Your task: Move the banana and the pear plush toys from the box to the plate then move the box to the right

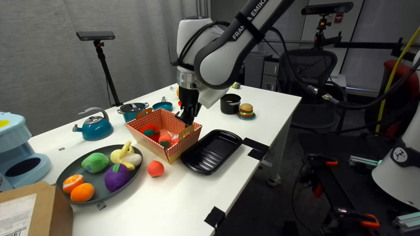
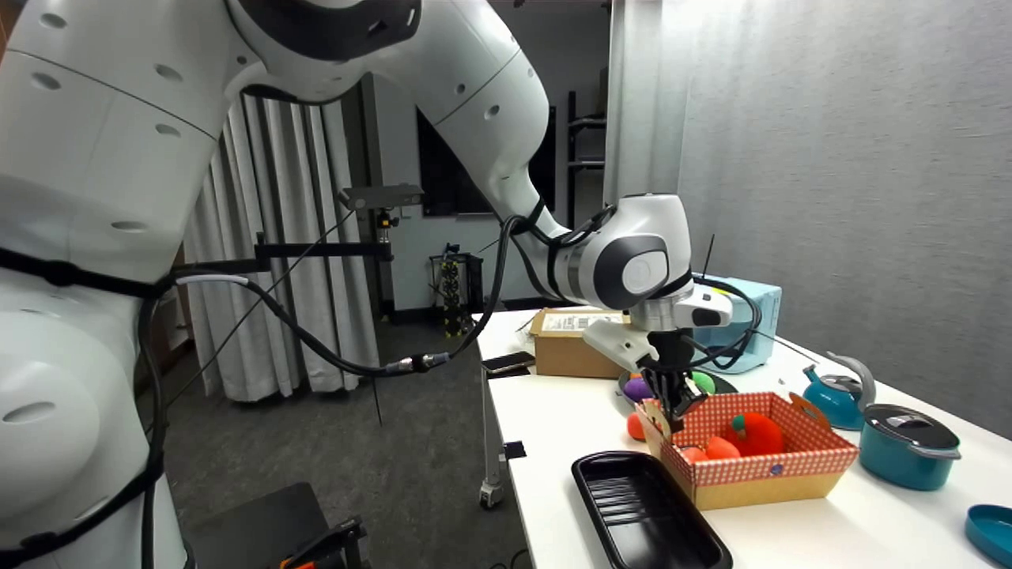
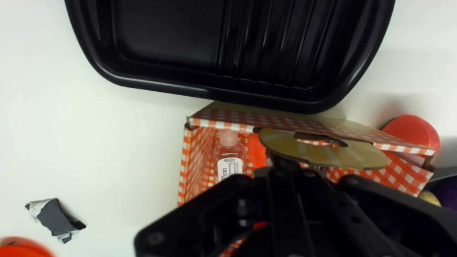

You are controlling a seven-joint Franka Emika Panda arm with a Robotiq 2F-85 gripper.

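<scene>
Box (image 1: 152,146) of checked cardboard flares around rounded reddish toys (image 2: 759,436), black hand (image 1: 188,121) clenched beside one curved handle (image 3: 314,153).

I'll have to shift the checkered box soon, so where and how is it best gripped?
Likely by the cardboard handle beside the black tray, coming from above with the claw straddling it. That handle is a thin, slotted flap standing above the rim of the checkered box, while the tray lies close along the wall below it, seemingly leaving little room lower down.
</scene>
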